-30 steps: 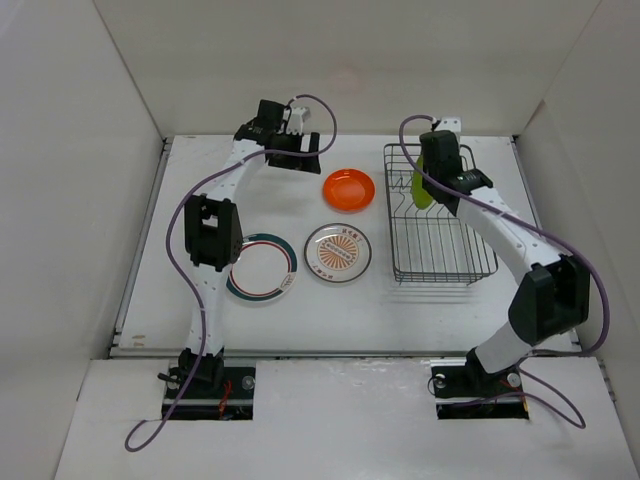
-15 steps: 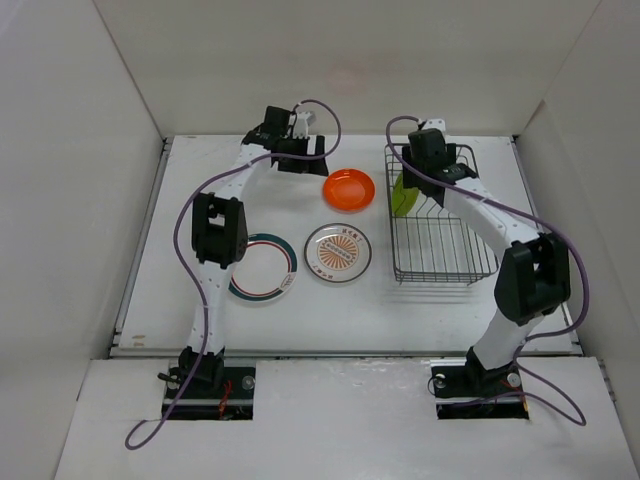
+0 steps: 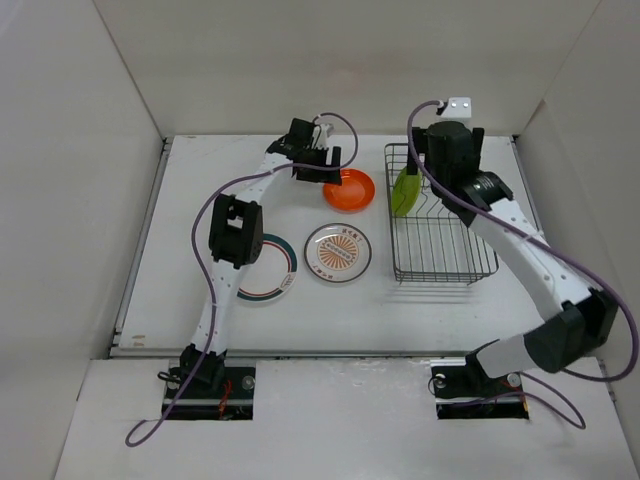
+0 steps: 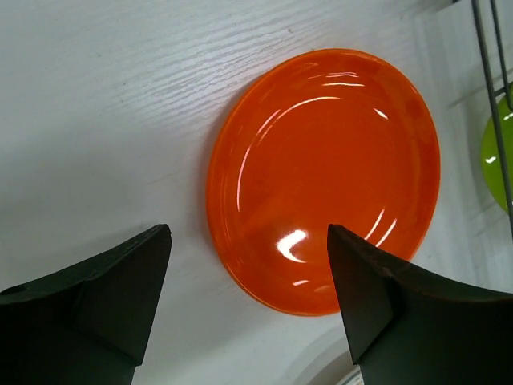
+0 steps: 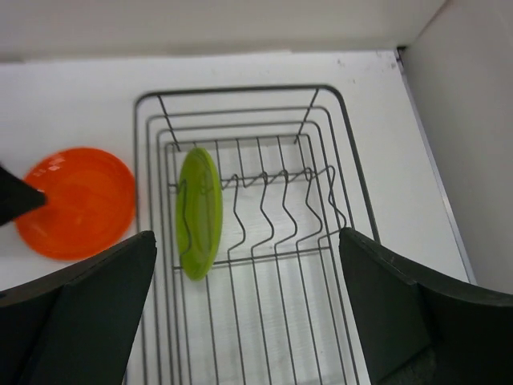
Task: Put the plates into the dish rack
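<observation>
The lime green plate (image 3: 405,192) (image 5: 199,210) stands on edge among the prongs at the left side of the black wire dish rack (image 3: 440,262) (image 5: 321,241). Above the rack hangs my right gripper (image 3: 450,150) (image 5: 248,234), open and holding nothing. The orange plate (image 3: 349,190) (image 4: 325,176) lies flat on the table left of the rack. My left gripper (image 3: 325,170) (image 4: 248,233) hovers open over its left rim, one finger over the table and one over the plate. Nearer lie the patterned white plate (image 3: 338,252) and the ringed white plate (image 3: 272,275), partly under the left arm.
White walls close in the table on three sides. The rack's raised rim (image 4: 483,48) stands just right of the orange plate. The left arm's elbow (image 3: 233,228) hangs over the ringed plate. The green plate's edge (image 4: 498,156) shows behind the rack wire.
My right gripper opened, let go of the green plate in the rack and rose. My left gripper moved right, over the orange plate's rim, with its jaws narrowing a little.
</observation>
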`<state>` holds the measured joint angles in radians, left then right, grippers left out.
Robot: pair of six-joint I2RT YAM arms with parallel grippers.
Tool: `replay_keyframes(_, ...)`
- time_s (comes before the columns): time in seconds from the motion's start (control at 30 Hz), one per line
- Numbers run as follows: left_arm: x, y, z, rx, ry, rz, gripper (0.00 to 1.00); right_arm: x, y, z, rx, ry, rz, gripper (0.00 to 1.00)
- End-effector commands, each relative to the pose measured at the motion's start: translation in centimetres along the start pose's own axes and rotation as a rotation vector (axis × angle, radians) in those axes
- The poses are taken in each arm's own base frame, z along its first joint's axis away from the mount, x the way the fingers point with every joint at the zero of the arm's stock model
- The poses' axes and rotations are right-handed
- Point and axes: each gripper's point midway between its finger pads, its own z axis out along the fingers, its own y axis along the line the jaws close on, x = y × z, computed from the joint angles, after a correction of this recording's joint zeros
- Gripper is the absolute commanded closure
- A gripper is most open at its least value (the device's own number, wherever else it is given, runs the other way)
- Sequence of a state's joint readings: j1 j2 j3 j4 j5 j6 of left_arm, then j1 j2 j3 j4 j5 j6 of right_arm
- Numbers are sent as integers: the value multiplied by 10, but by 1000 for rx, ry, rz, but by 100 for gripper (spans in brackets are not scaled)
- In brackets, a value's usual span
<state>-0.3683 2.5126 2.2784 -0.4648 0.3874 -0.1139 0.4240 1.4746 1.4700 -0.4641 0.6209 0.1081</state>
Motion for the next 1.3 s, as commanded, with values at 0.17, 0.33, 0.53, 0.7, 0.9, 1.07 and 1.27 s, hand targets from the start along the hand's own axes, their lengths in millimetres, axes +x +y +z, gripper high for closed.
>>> replay_keyframes(0.17, -17, 12, 6, -42, -55, -31, 46, -39, -17, -66, -104, -174, 120, 0)
replay_keyframes(0.33, -7, 18, 16, -56, -31, -50, 62, -38, -18, -74, -134, -183, 125, 0)
replay_keyframes(0.53, -9, 15, 16, -41, -38, -80, 77, -13, 9, -62, -246, -130, 141, 0)
replay_keyframes(0.7, -5, 15, 20, -34, -28, -92, 78, 1, 16, -51, -240, -89, 128, 0)
replay_keyframes(0.9, -3, 10, 21, -6, -21, -101, 100, 9, 23, -43, -260, -66, 119, 0)
replay_keyframes(1.07, -40, 2, -25, 87, -103, -95, 100, 15, 51, -34, -433, -107, 84, 0)
replay_keyframes(1.27, -64, -33, -117, 286, -168, 11, 100, -11, 68, -48, -693, -245, 60, 0)
